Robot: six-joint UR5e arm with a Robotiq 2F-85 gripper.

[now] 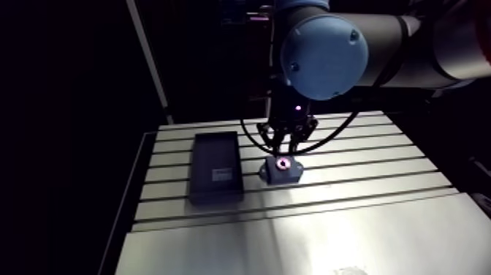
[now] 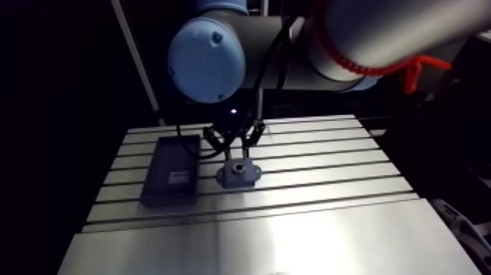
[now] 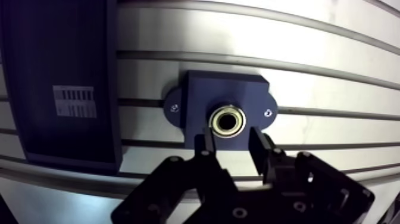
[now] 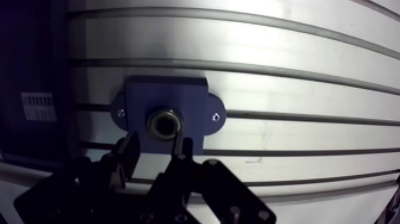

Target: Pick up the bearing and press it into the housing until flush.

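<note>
A dark blue housing (image 3: 196, 95) with two screw ears rests on the slotted table (image 3: 333, 77). The metal ring of the bearing (image 3: 227, 120) sits in the housing's bore, and how deep it sits I cannot tell. My gripper (image 3: 233, 143) hovers just above the housing's near edge. Its two dark fingers (image 3: 208, 149) stand apart with nothing between them, and the bearing lies just ahead of the tips. In the arm view the gripper (image 1: 286, 142) hangs right over the housing (image 1: 283, 172).
A flat black tray (image 1: 215, 167) with a white barcode label (image 3: 74, 101) lies beside the housing, to its left in the arm view. The table's left edge runs close to the tray.
</note>
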